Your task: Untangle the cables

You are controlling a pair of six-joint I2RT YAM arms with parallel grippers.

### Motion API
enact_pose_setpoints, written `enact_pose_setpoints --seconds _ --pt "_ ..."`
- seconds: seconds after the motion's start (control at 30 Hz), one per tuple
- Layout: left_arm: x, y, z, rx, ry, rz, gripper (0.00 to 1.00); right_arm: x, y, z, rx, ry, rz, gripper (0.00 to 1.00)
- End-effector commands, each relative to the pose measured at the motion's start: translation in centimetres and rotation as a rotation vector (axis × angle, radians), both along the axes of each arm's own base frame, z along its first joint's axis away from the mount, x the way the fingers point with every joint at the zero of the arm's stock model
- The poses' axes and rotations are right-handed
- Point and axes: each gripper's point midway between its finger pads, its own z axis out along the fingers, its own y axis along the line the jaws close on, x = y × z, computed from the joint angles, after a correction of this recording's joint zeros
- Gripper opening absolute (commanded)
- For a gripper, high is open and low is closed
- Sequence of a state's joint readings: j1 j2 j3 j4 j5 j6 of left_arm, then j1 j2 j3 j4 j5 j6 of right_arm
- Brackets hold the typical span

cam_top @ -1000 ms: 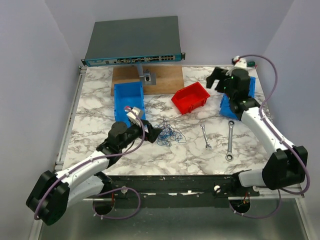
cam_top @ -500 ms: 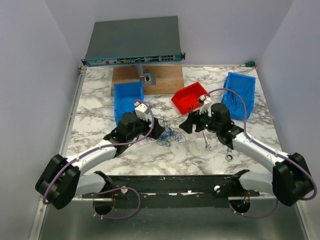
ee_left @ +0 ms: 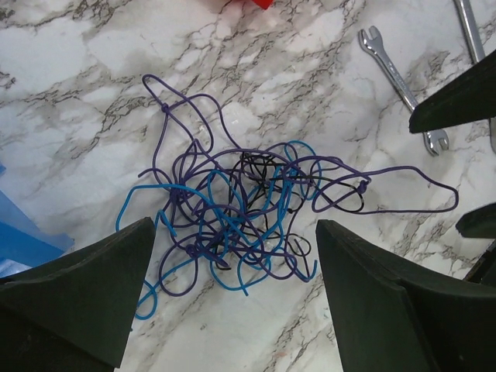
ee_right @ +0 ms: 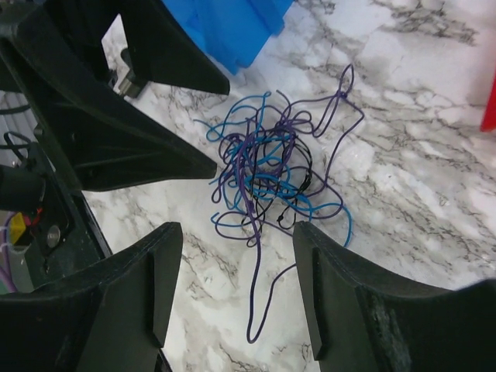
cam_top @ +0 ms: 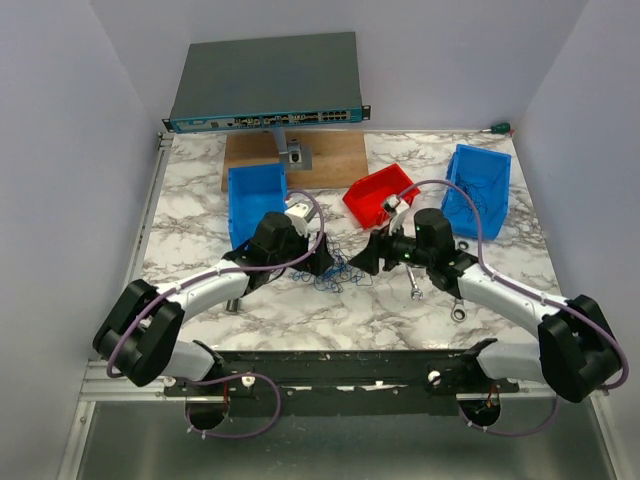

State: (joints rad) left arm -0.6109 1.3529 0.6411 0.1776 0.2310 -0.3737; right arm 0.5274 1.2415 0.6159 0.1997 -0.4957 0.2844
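The cables (cam_top: 338, 268) are a small tangle of thin blue, purple and black wires on the marble table. They show in the left wrist view (ee_left: 248, 217) and in the right wrist view (ee_right: 271, 170). My left gripper (cam_top: 322, 262) is open and empty, just left of the tangle, jaws wide apart. My right gripper (cam_top: 366, 258) is open and empty, just right of the tangle. In the right wrist view a loose purple strand (ee_right: 263, 310) lies between its jaws. Neither gripper touches the wires as far as I can tell.
A red bin (cam_top: 378, 195) stands behind the tangle. Blue bins stand at the back left (cam_top: 255, 195) and the back right (cam_top: 480, 185). Two silver wrenches (cam_top: 414, 285) lie to the right. A wooden board (cam_top: 295, 160) and a network switch (cam_top: 265, 85) are at the back.
The right arm swung from the far right blue bin down to the tangle. The left arm moved down towards the tangle. The cables have not moved.
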Motion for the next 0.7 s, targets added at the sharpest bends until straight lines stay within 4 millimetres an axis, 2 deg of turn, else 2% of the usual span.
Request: enact_pose_setpoints --seconds 0.0,0.2,0.23,0.27,0.37,0.4,0.67 --pt "-0.5 -0.1 -0.9 0.046 0.059 -0.024 0.86 -0.5 1.1 -0.4 -0.025 0.009 0.050 0.63" --pt "-0.7 -0.3 -0.8 0.038 0.055 -0.042 0.86 -0.5 1.9 -1.6 -0.061 0.028 0.058 0.50" --pt "-0.8 -0.3 -0.7 0.037 0.053 -0.046 0.86 -0.5 2.1 -1.8 -0.061 0.027 0.063 0.45" --pt "-0.8 -0.4 -0.7 0.034 0.051 -0.053 0.86 -0.4 2.3 -1.8 -0.057 0.020 0.067 0.38" --pt "-1.1 -0.7 -0.5 0.019 0.042 -0.076 0.87 -0.2 2.7 -1.5 -0.013 -0.039 0.057 0.06" --pt "-1.2 -0.7 -0.4 0.011 0.033 -0.085 0.89 0.0 2.5 -1.3 0.008 -0.072 0.032 0.01" --pt "-1.3 -1.1 -0.9 0.019 0.051 -0.104 0.90 -0.1 -1.2 1.1 0.148 -0.308 -0.175 0.01"
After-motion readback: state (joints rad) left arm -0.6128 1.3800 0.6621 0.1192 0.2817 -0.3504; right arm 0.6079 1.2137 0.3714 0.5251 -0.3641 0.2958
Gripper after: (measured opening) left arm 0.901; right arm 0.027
